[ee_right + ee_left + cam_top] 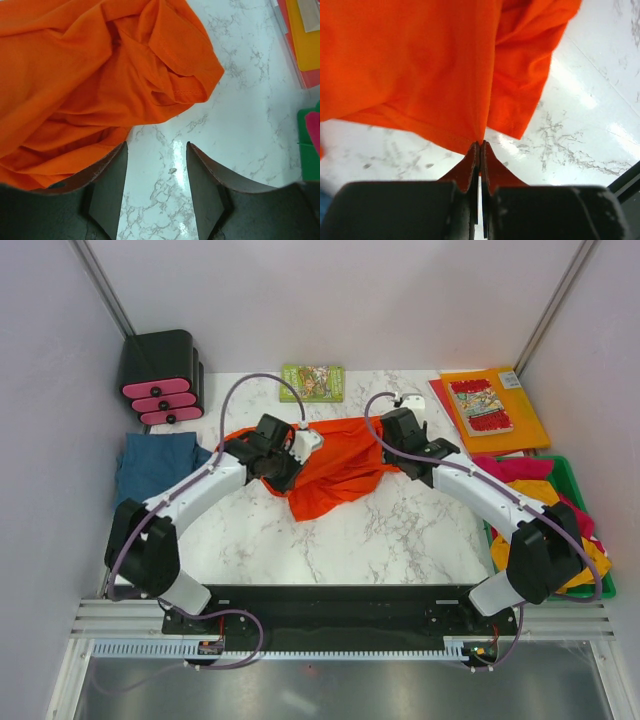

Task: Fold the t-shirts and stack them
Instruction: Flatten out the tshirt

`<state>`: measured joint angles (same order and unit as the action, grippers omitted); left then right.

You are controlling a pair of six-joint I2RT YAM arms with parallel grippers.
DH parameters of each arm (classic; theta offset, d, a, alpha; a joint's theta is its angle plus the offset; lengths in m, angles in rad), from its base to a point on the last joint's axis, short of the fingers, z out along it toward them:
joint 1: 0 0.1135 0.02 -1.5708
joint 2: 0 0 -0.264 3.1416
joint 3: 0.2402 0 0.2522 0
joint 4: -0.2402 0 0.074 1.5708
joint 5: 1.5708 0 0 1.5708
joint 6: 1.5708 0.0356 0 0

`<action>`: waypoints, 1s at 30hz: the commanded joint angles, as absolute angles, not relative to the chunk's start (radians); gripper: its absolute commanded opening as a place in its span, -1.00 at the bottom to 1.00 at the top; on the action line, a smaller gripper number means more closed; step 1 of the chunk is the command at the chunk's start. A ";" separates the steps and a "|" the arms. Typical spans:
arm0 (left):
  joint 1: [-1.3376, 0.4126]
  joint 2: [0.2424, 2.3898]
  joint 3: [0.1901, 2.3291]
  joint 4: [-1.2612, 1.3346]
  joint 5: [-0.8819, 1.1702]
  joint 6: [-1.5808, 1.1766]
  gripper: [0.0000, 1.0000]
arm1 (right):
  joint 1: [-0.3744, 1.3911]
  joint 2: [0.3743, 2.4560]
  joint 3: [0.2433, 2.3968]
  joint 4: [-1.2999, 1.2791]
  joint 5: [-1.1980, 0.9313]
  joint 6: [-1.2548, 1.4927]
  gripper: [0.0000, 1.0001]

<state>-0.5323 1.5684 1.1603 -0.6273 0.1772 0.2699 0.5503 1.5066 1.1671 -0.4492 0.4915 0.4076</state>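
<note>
Found the left pincer (480,145) shut tight at the lower centre of its wrist view, nipping the hem edge of the orange shirt (410,65) between its tips. Judged it an edge hold, taken so the cloth could be drawn out flat. Saw the cloth spreading from that pinch across the upper left of the frame, with a loose flap at upper centre and bare table (580,115) to the right.

Found the right pincer (156,147) open at the bottom of its wrist view, jaws apart with only marble between them, gripping nothing. Noted the same shirt bunched over the upper left of that frame, a stitched hem reaching toward the centre, cloth just beside the left-hand jaw. Read that as poised for a second edge, not yet taken.

From above, placed the orange shirt crumpled and unfolded at mid-frame, between both pincers. Spotted a teal shirt (155,462) at the left edge, right beside the orange one, perhaps the start of the stack. Spotted a pink shirt (520,468) and a yellow shirt (545,490) heaped in a green bin (570,468) at the right edge, seemingly waiting. Noted, off the task, an orange folder (525,430) with a comic book (482,405) at upper right, a black rack (160,365) at upper left, a green booklet (312,381) at top centre. Reckoned the job early, with no fold visible on the orange shirt.
</note>
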 commanded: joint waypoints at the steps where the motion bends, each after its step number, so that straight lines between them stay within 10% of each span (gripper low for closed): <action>1: -0.440 1.431 1.238 -0.684 0.175 0.281 -0.96 | 0.491 1.489 1.151 -0.417 0.499 0.419 0.16; 30: 0.063 1.436 1.560 -0.669 0.209 0.273 -0.97 | 0.469 1.693 1.235 -0.321 0.413 0.439 0.09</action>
